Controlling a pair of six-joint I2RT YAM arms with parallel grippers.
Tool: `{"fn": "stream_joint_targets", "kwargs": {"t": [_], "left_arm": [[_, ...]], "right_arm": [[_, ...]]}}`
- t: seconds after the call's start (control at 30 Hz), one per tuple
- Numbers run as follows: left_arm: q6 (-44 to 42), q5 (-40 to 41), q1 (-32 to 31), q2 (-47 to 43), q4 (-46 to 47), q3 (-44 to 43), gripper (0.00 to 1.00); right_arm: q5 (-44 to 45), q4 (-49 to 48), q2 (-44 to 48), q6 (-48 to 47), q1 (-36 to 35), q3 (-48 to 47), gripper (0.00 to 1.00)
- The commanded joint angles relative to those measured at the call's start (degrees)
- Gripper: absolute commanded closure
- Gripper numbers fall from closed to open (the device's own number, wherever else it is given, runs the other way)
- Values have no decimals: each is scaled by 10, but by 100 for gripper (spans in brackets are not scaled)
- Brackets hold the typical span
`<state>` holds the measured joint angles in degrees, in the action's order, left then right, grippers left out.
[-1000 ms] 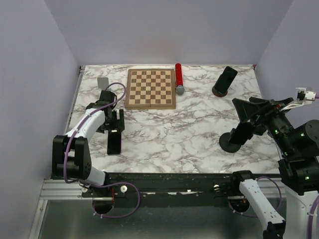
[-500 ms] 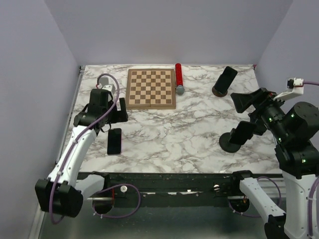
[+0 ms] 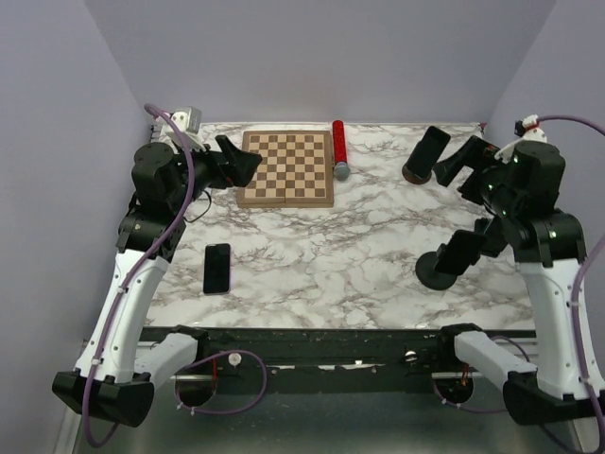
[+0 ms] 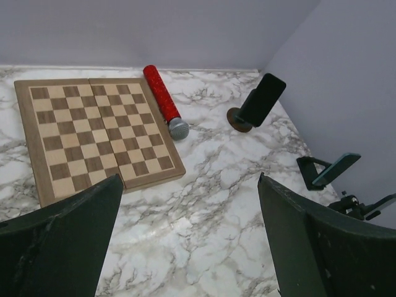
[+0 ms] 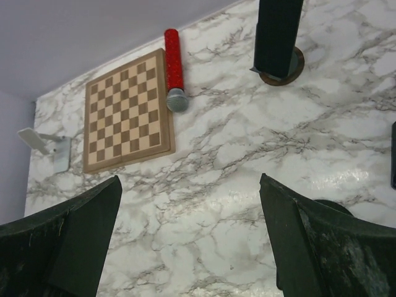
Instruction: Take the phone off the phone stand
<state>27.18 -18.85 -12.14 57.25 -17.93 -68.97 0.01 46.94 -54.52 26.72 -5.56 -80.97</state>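
Both arms hang clear of the surface [image 3: 331, 246], leaving a phone [image 3: 216, 268] lying flat.
Left gripper [image 3: 241, 163] and right gripper [image 3: 460, 170] both gape wide, holding nothing.

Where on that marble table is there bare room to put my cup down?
The widest bare patch is the middle of the table, bordered by the chessboard behind, the flat phone on the left and the near phone stand on the right. The back edge is crowded: chessboard, red microphone, far phone stand.
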Motion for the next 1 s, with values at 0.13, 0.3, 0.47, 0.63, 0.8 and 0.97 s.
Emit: {"fn": "stream_joint_targets", "kwargs": {"t": [0.13, 0.3, 0.47, 0.63, 0.8, 0.97], "left_arm": [[-2, -11, -3, -7, 65, 59, 2], [-3, -5, -3, -25, 58, 62, 2], [10, -14, -3, -20, 67, 74, 2], [29, -38, 9, 8, 70, 71, 3], [41, -53, 20, 17, 80, 76, 4], [45, -57, 24, 16, 83, 79, 4]], "right_arm": [[128, 70, -236, 59, 2, -137, 0], [229, 25, -340, 121, 0, -177, 0], [292, 14, -459, 160, -7, -256, 0], [322, 35, -601, 154, -6, -386, 0], [363, 70, -699, 128, -7, -491, 0], [373, 43, -710, 117, -1, -448, 0]]}}
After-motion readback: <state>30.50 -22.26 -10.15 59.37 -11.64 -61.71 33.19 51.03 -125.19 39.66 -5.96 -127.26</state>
